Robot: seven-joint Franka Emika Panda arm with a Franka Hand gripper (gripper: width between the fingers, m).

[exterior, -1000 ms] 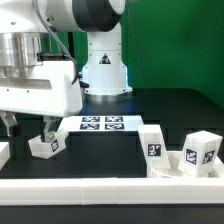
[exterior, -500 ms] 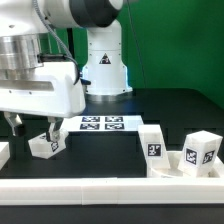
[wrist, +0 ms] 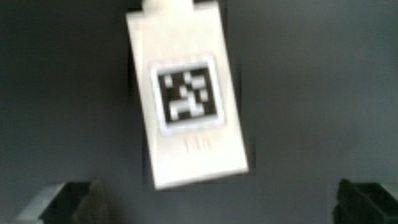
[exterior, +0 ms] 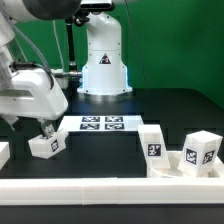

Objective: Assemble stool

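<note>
The gripper (exterior: 28, 127), fingers spread wide and empty, hovers just over a tagged white leg (exterior: 45, 144) at the exterior view's near left.

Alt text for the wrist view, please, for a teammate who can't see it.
A blurred white stool leg with a black-and-white square tag fills the middle, on the dark table. The open gripper shows only its two dark fingertips, spread wider than the leg and not touching it.
</note>
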